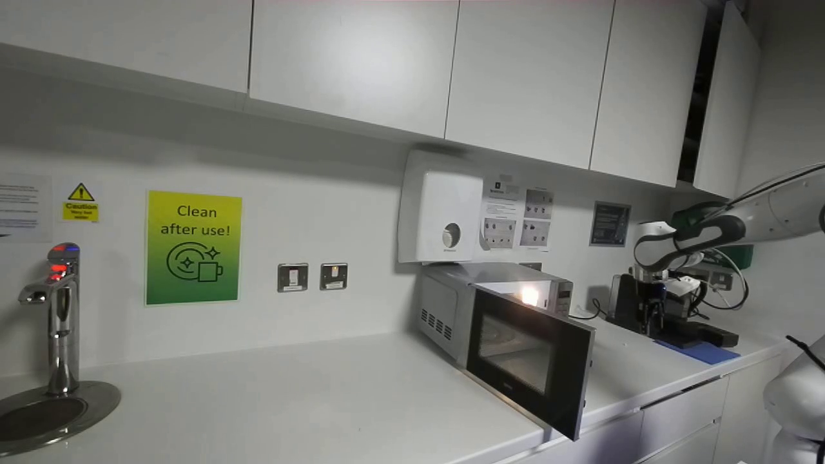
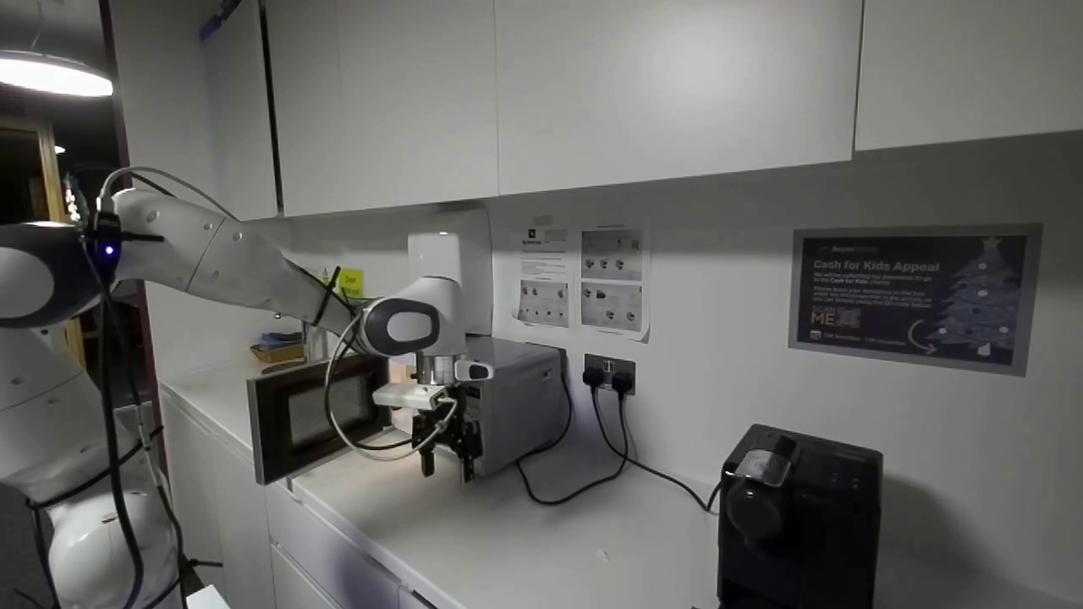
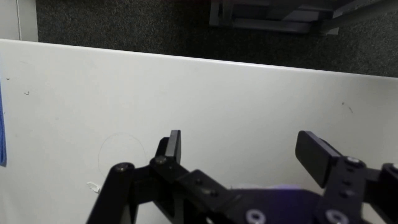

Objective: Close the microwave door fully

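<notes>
Currently: one microwave door [image 2: 311, 416], open, inner face toward my spread, empty jaws; face I'd push, far side.

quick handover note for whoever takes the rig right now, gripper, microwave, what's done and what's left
Gripper: open, holding nothing, above the countertop, apart from the microwave door.
Door: wide open, its free end jutting past the countertop's front edge.
Oven: the microwave sits on the countertop, interior light on.
Done: none of the closing, as the door stands now.
Left: swing the door fully shut. The gripper is on the door's inner-face side, so it probably needs to go around the free edge and push from the outer face.
</notes>
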Robot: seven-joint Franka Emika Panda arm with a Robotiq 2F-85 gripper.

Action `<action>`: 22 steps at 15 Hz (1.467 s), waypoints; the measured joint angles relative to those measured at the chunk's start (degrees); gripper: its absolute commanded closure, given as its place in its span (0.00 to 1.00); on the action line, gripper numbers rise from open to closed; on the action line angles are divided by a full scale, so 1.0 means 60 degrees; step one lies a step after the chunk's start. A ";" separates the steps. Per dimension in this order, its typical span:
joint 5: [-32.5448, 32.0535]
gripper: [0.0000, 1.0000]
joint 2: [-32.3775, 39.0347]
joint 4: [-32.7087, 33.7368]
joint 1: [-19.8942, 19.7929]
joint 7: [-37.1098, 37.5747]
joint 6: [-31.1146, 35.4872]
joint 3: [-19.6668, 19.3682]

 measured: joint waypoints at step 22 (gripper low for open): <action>0.1634 0.00 -0.0697 0.0552 0.0949 0.2098 -0.0023 0.1429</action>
